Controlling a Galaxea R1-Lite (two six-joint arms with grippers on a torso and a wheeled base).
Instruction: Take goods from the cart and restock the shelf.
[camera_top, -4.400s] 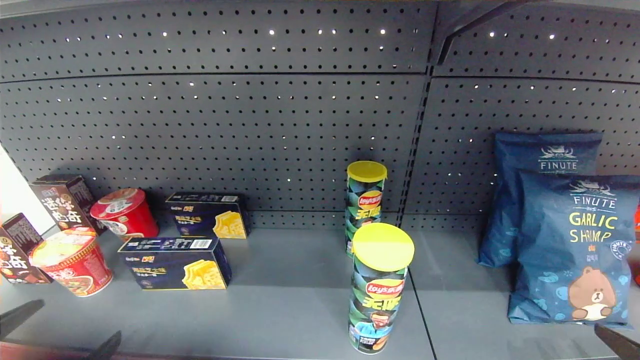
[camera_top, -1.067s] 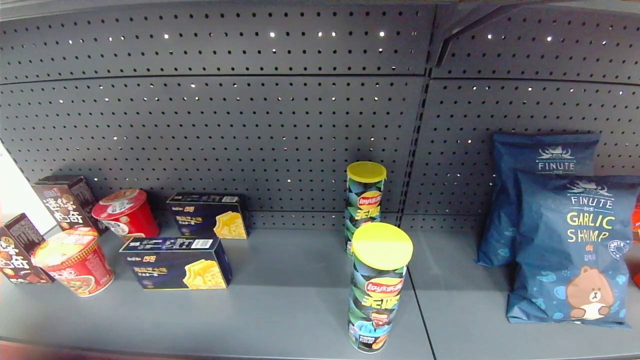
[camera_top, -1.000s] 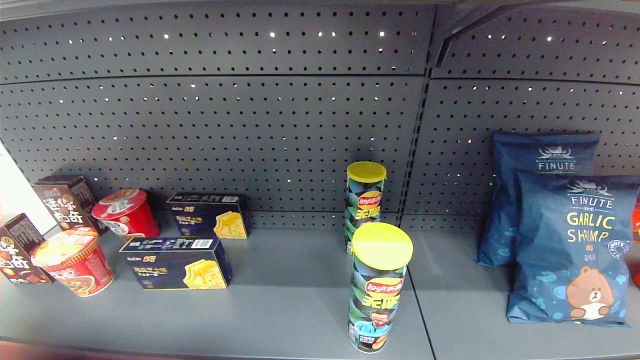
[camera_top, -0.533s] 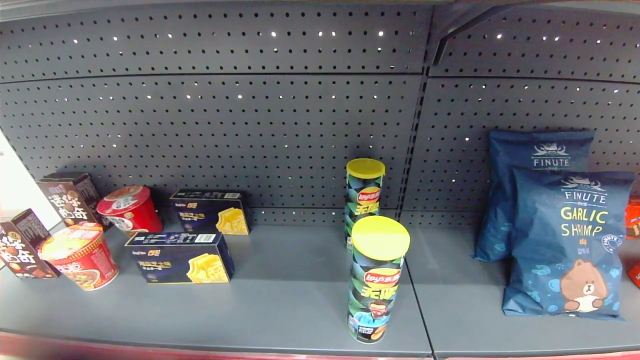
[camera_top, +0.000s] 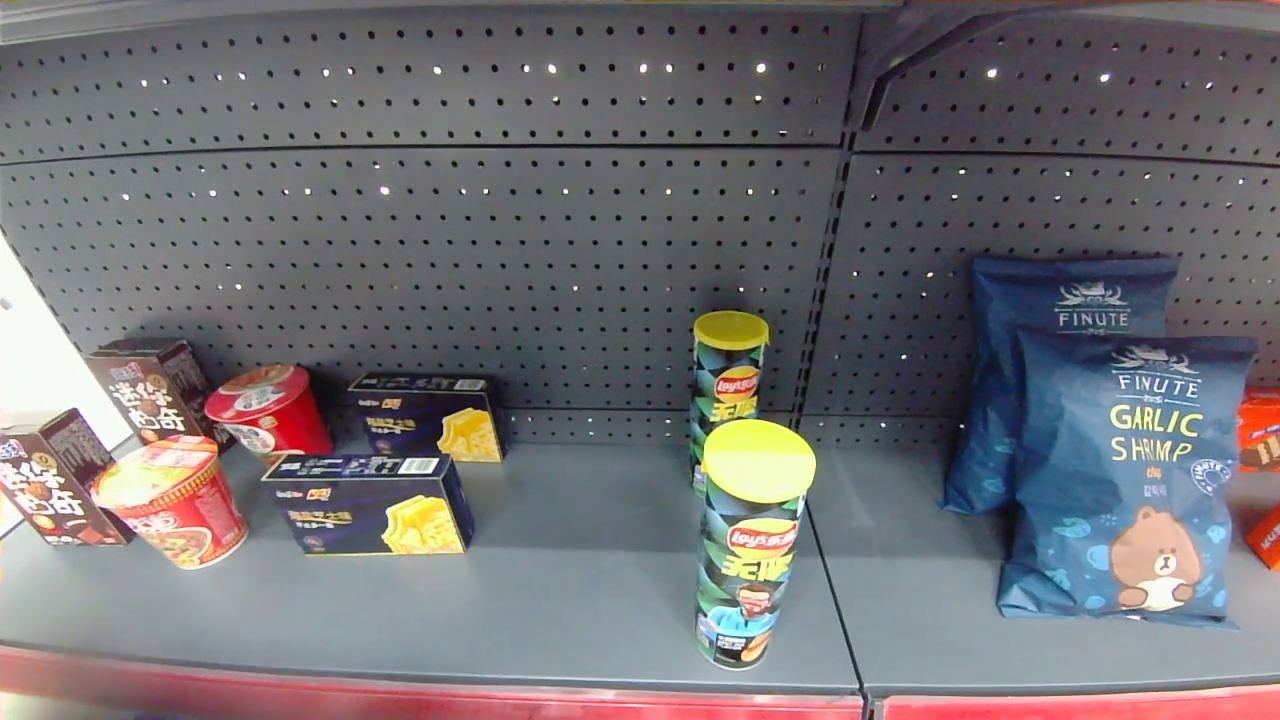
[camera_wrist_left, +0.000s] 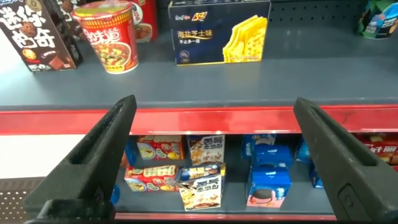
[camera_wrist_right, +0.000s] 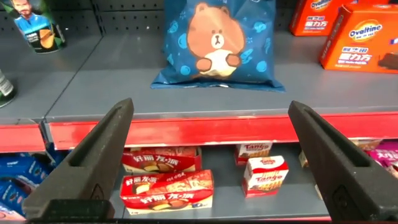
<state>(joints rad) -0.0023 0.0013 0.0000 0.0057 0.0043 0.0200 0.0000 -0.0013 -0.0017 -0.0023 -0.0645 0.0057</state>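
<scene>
Two yellow-lidded green crisp tubes (camera_top: 755, 545) upright on grey metal shelf (camera_top: 560, 600), head view, wrist views add small snack boxes (camera_wrist_left: 199, 180) on a lower tier, left gripper (camera_wrist_left: 214, 106) and right gripper (camera_wrist_right: 211, 107) spread wide, empty.

Head view over shelf (camera_top: 580, 590), wrist views lower (shared edge).

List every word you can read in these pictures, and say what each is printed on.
"FINUTE": rear blue bag and front blue bag.
"GARLIC SHRIMP": front blue bag.
"Lay's": front chip can and rear chip can.
"Ovaltine": orange box.
Chinese print on the noodle cups, snack boxes and cans: too small to read surely.
</scene>
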